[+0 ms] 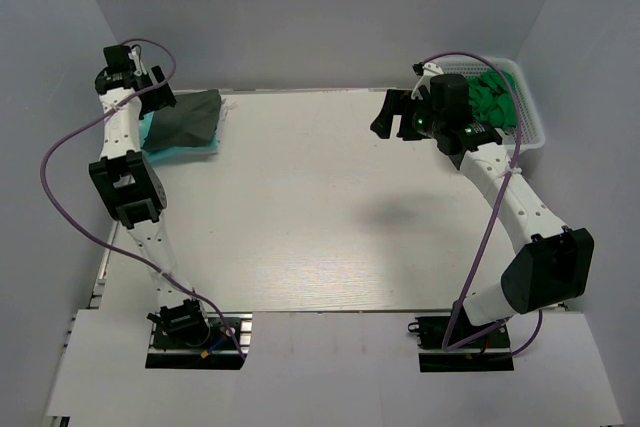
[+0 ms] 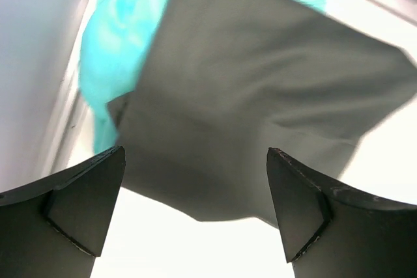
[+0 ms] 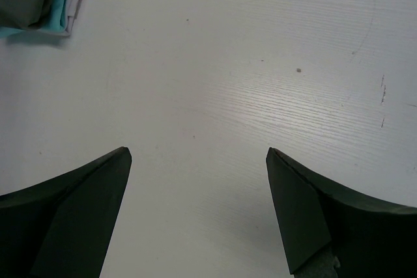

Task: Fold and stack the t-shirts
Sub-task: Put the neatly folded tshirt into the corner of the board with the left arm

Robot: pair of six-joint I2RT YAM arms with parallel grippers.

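At the far-left corner of the table (image 1: 330,207) the dark grey-green t-shirt (image 2: 260,96) lies atop the mint-teal t-shirt (image 2: 111,63); the left gripper (image 2: 195,154), fingers wide and empty, hangs close above and may snag it, dragging it askew; the right gripper (image 3: 199,154) gapes empty too.

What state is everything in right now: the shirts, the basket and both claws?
Dark grey-green t-shirt: folded, lying on the teal t-shirt.
Teal t-shirt: underneath, edges showing.
Green t-shirts: crumpled in the basket.
Left gripper: open, empty, above the dark shirt.
Right gripper: open, empty.
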